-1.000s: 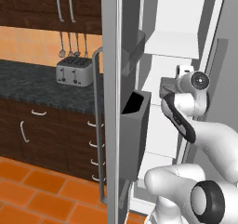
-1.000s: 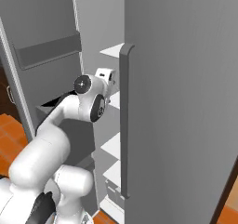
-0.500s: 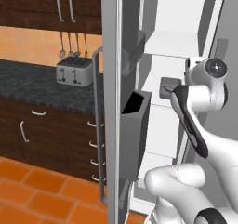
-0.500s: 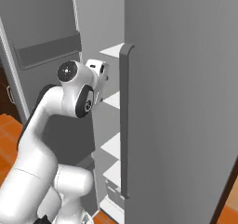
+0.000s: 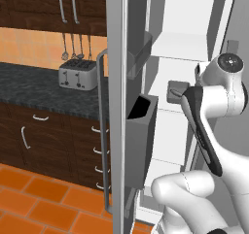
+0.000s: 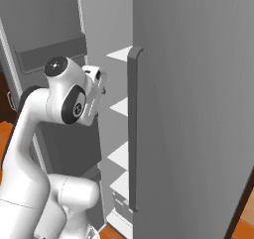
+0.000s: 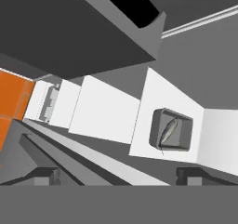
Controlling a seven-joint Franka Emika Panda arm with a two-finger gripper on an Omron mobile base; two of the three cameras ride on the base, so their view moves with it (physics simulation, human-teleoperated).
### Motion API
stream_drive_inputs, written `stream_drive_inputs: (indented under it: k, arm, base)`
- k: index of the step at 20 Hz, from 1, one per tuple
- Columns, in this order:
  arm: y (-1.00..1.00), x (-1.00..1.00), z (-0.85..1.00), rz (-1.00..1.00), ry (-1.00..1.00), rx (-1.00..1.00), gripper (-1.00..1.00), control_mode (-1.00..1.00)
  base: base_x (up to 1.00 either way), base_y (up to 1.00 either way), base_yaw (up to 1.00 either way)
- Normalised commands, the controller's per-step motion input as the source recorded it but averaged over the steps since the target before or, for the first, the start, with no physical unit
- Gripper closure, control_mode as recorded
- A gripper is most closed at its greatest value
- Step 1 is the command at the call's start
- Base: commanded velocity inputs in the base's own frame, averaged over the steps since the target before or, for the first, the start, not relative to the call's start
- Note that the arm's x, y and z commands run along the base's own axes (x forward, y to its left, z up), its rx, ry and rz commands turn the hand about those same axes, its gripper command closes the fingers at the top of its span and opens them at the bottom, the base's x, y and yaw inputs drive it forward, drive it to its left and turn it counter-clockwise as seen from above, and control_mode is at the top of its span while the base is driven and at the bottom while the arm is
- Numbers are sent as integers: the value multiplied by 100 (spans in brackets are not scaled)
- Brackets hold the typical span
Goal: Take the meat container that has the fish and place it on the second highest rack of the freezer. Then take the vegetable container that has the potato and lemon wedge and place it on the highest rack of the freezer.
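Note:
The freezer [image 5: 116, 107] stands open, with white shelves inside. A grey meat container [image 7: 171, 130] holding the slim fish [image 7: 168, 131] rests on a white shelf. In the left base view this container [image 5: 177, 91] sits on the second shelf from the top that shows, the second highest rack [image 5: 163, 104]. My gripper [image 7: 121, 175] is open and holds nothing. It hangs a little way back from the container, with its dark fingertips [image 7: 195, 173] wide apart. The vegetable container with the potato and lemon wedge is out of view.
Dark bins [image 5: 141, 131] hang on the open door, close to my arm's left. The other freezer door [image 6: 198, 109], with its long bar handle [image 6: 133, 134], is closed on the right. A toaster [image 5: 77, 75] stands on the dark counter [image 5: 34, 90].
My hand has drawn back from the shelf while the elbow sank, which uncovers the fish container. The gripper stays open and the container has not moved.

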Motion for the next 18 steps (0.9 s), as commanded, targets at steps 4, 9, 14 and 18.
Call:
stream_drive_inputs:
  k: [4, 9, 14, 18]
  arm:
    - [23, -19, 0, 0, 7, 0, -100, -100]
    - [7, -22, 0, 0, 2, 0, -100, -100]
    - [-7, -22, -1, 1, 0, 3, -100, -100]
    - [-2, -15, -6, 2, 0, 0, -100, -100]
  base:
    - [0, 0, 0]
    - [0, 0, 0]
    - [0, 0, 0]
    - [0, 0, 0]
